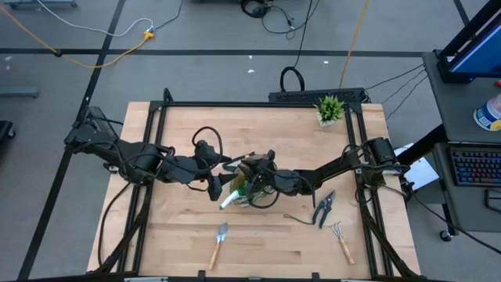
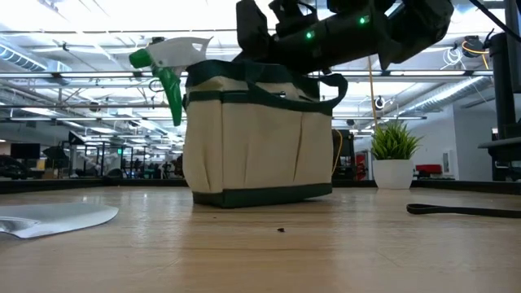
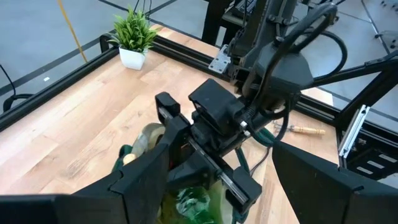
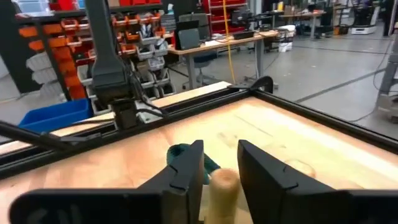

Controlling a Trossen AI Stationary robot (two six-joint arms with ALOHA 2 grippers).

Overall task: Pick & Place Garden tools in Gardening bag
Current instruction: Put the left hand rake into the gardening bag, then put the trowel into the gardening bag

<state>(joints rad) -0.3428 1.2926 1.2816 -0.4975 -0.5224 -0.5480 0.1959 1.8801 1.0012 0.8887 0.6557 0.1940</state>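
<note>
The beige gardening bag (image 2: 260,142) with dark green trim stands mid-table (image 1: 252,188). The green spray bottle (image 3: 193,205) sits in it, its white nozzle head (image 2: 167,53) sticking out over the bag's rim (image 1: 228,201). My right gripper (image 1: 257,177) is over the bag, shut on a wooden-handled tool (image 4: 222,183) whose head is hidden. My left gripper (image 1: 221,186) hovers at the bag's left side, open wide (image 3: 221,155), touching nothing. A trowel (image 1: 218,244), the pruning shears (image 1: 325,208) and a fork-rake (image 1: 341,240) lie on the table. My right gripper pinches the tool's wooden handle (image 4: 222,180) between its two fingers (image 4: 186,168), near the handle's rounded free end. The fingers come from the table's right side, above the bag's top rim. The rest of the tool is hidden below the fingers and in the bag.
A small potted plant (image 1: 329,110) stands at the far right corner. A thin dark item (image 1: 297,219) lies beside the shears. The black frame rails (image 1: 258,103) run along the far edge and both sides. Bare tabletop lies to the near left.
</note>
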